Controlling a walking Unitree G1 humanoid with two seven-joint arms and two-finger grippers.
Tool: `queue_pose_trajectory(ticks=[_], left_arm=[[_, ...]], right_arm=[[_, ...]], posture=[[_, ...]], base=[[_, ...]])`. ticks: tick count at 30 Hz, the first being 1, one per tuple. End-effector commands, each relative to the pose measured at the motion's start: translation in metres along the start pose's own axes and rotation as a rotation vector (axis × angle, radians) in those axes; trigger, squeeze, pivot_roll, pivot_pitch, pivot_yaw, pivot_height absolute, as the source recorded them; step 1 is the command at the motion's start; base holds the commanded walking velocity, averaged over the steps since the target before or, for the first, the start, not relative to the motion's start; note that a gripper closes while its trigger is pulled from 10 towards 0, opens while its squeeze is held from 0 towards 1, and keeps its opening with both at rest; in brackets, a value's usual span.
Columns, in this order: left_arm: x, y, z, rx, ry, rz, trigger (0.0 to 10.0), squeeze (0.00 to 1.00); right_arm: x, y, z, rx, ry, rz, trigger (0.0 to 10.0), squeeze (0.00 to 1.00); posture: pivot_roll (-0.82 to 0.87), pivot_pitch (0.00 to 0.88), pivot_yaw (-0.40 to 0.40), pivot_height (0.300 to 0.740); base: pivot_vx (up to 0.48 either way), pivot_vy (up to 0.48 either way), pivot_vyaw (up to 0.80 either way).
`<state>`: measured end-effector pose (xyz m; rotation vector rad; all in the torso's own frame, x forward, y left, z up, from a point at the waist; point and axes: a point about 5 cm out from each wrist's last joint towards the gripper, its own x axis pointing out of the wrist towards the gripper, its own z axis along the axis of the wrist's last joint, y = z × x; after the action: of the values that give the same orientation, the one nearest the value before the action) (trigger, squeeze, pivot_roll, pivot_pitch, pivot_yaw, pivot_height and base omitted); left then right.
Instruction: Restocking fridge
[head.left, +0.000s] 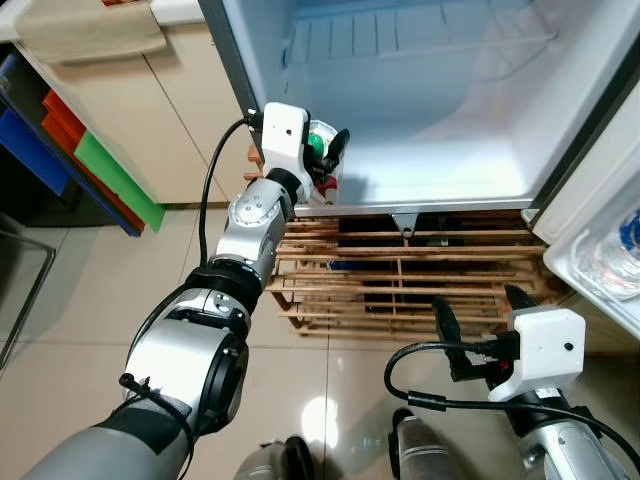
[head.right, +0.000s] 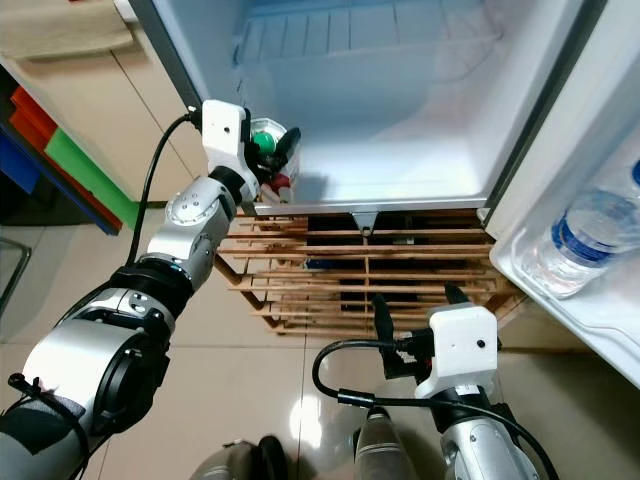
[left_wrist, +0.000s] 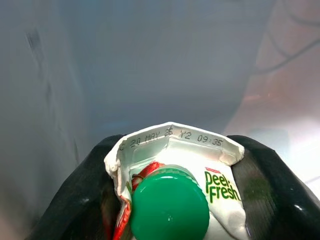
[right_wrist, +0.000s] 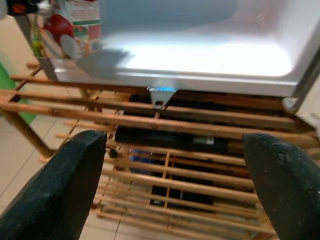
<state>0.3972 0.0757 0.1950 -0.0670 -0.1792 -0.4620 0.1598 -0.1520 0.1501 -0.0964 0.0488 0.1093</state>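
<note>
My left gripper (head.left: 328, 160) is shut on a white juice carton (head.left: 322, 172) with a green cap (left_wrist: 170, 206) and red and green print. It holds the carton at the front left corner of the open fridge's floor (head.left: 440, 170); whether the carton rests on the floor I cannot tell. In the left wrist view both black fingers (left_wrist: 75, 195) press the carton's sides. My right gripper (head.left: 478, 312) hangs low in front of the wooden rack, open with nothing between its fingertips (right_wrist: 60, 180).
The white fridge compartment (head.right: 400, 90) holds nothing else. A slatted wooden rack (head.left: 400, 270) stands under it. The fridge door shelf (head.right: 590, 300) at right holds a water bottle (head.right: 580, 245). Beige cabinets (head.left: 150, 120) and coloured bins (head.left: 100, 170) stand to the left.
</note>
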Motion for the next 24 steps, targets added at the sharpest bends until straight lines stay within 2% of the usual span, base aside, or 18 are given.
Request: queue_pose_trajectory(ticks=[1, 4, 7, 14, 15, 16, 17, 21, 24], left_arm=[[0.003, -0.002, 0.005, -0.012, -0.031, -0.015, 10.0, 0.00], [0.004, -0.004, 0.006, -0.007, -0.037, -0.023, 10.0, 0.00], [0.007, -0.006, 0.010, 0.035, -0.048, -0.026, 10.0, 0.00], [0.021, -0.022, 0.045, 0.060, -0.188, -0.134, 10.0, 0.00], [0.022, -0.023, 0.049, 0.072, -0.204, -0.142, 10.0, 0.23], [0.022, -0.024, 0.052, 0.081, -0.214, -0.145, 10.0, 0.23], [0.023, -0.025, 0.055, 0.110, -0.227, -0.153, 10.0, 1.00], [0.023, -0.025, 0.060, 0.168, -0.256, -0.161, 10.0, 1.00], [0.022, -0.023, 0.069, 0.260, -0.302, -0.140, 10.0, 1.00]], right_arm=[[-0.004, 0.003, 0.005, 0.000, -0.001, -0.003, 10.0, 0.00], [-0.008, 0.004, 0.008, 0.003, 0.002, -0.010, 10.0, 0.00], [-0.014, 0.005, 0.009, 0.005, 0.013, -0.022, 10.0, 0.00], [-0.026, 0.008, 0.008, 0.018, 0.051, -0.050, 10.0, 0.00], [-0.026, 0.008, 0.008, 0.019, 0.053, -0.053, 10.0, 0.00], [-0.026, 0.008, 0.008, 0.020, 0.055, -0.054, 10.0, 0.00], [-0.026, 0.008, 0.008, 0.021, 0.056, -0.056, 10.0, 0.00], [-0.027, 0.008, 0.007, 0.023, 0.061, -0.062, 10.0, 0.00], [-0.027, 0.008, 0.007, 0.025, 0.065, -0.072, 10.0, 0.00]], posture=[[-0.43, 0.350, 0.188, 0.740], [-0.44, 0.361, 0.190, 0.740], [-0.45, 0.379, 0.192, 0.740], [-0.46, 0.400, 0.206, 0.740], [-0.46, 0.400, 0.206, 0.740], [-0.46, 0.400, 0.206, 0.740], [-0.46, 0.403, 0.212, 0.740], [-0.46, 0.405, 0.215, 0.740], [-0.46, 0.405, 0.213, 0.740]], base=[[0.000, 0.000, 0.00], [0.000, 0.000, 0.00], [0.000, 0.000, 0.00], [0.000, 0.000, 0.00], [0.000, 0.000, 0.00], [0.000, 0.000, 0.00], [0.000, 0.000, 0.00], [0.000, 0.000, 0.00], [0.000, 0.000, 0.00]])
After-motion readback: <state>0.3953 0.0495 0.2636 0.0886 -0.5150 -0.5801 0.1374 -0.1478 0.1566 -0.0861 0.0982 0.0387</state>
